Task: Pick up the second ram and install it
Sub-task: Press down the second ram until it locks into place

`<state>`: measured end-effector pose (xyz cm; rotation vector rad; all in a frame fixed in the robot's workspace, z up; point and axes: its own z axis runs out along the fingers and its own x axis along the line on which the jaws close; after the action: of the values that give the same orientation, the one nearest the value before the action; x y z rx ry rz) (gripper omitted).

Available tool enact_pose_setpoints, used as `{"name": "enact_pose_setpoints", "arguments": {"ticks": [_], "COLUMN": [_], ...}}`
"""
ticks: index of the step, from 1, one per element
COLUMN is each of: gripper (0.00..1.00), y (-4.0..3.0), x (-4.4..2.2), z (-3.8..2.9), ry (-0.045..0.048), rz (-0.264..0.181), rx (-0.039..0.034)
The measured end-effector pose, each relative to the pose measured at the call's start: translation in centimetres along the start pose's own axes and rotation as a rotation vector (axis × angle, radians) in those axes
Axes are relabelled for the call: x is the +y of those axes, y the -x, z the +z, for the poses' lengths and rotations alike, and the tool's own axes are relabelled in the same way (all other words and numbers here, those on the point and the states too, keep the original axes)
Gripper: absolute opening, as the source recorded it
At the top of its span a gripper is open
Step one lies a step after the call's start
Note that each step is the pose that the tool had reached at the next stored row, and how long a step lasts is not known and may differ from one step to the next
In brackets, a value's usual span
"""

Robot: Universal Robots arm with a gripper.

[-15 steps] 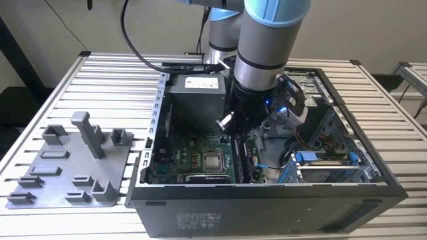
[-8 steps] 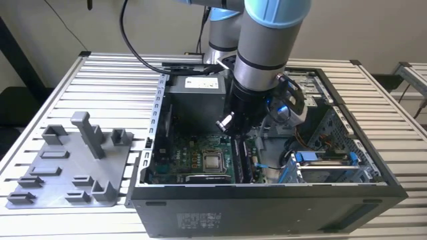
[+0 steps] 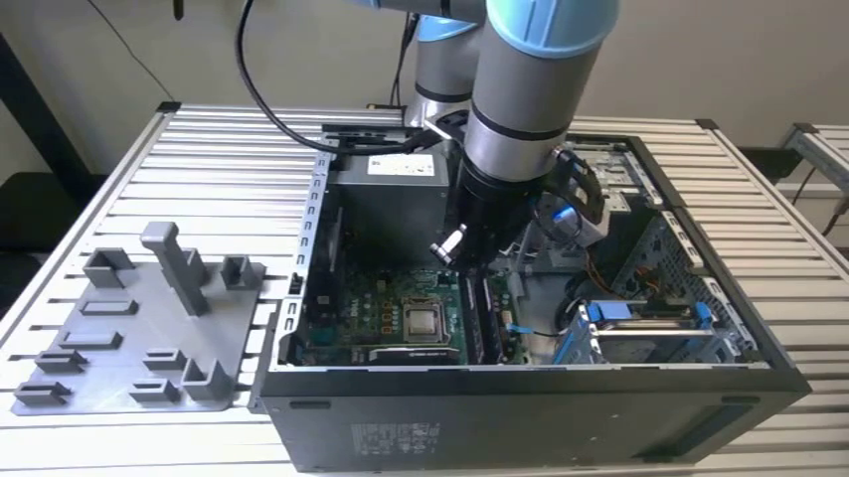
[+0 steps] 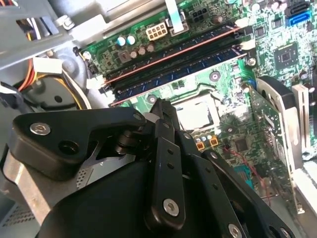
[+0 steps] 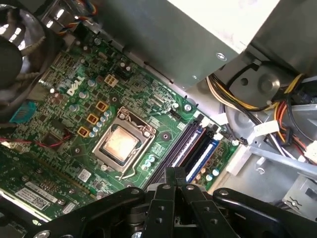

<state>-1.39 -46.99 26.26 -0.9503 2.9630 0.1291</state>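
Exterior view: arm reaches straight down into the open case (image 3: 531, 407). The gripper (image 3: 448, 253) hangs above the board (image 3: 385, 318), just over the slots (image 3: 484, 323). The grey tray (image 3: 80, 353) sits outside the case on the exterior view's left, well apart. The vertical approach makes sense, since the case walls and the drive cage (image 3: 650, 323) box in the sides and the only free room is upward.

Second wrist view: gripper (image 4: 159, 104) fingers are pinched together with nothing visible between them. Beyond the tips is the slot bank, with two thin reddish edges running its full length and blue slots between. I judge the edge nearer the socket (image 4: 198, 111) to be the second ram (image 4: 178, 79), seated on edge in its slot. I cannot tell this for certain, nor whether the end latches are closed. A card (image 4: 275, 99) stands upright to one side of the socket.

First wrist view: gripper (image 5: 176, 171) tips meet, carrying nothing. They hover at the slots (image 5: 195, 148), beside the socket (image 5: 121, 144). The cables (image 5: 277, 104) bundle close to the far end of the slots, so that side is tight. There is more room over the socket.
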Motion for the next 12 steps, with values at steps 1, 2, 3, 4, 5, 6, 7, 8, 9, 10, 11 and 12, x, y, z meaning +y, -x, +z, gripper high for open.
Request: {"name": "enact_pose_setpoints", "arguments": {"ticks": [1, 2, 3, 4, 5, 6, 7, 8, 9, 10, 11, 12], "gripper": [0.11, 0.11, 0.11, 0.11, 0.11, 0.11, 0.11, 0.11, 0.11, 0.11, 0.11, 0.11], "y": [0.00, 0.00, -0.01, -0.01, -0.01, -0.02, -0.03, -0.02, -0.02, -0.03, -0.04, -0.04], "x": [0.00, 0.00, 0.00, 0.00, 0.00, 0.00, 0.01, 0.01, 0.01, 0.01, 0.02, 0.03], "z": [0.00, 0.01, 0.00, 0.00, 0.00, 0.00, 0.00, 0.00, 0.00, 0.00, 0.00, 0.00], "ry": [0.0009, 0.0019, 0.0027, 0.0037, 0.0047, 0.0060, 0.0077, 0.0090, 0.0102, 0.0117, 0.0132, 0.0146], "rz": [-0.014, -0.028, -0.041, -0.054, -0.066, -0.077, -0.087, -0.095, -0.104, -0.113, -0.124, -0.134], "rx": [0.0009, 0.0016, 0.0025, 0.0032, 0.0037, 0.0040, 0.0038, 0.0037, 0.0037, 0.0037, 0.0036, 0.0037]}}
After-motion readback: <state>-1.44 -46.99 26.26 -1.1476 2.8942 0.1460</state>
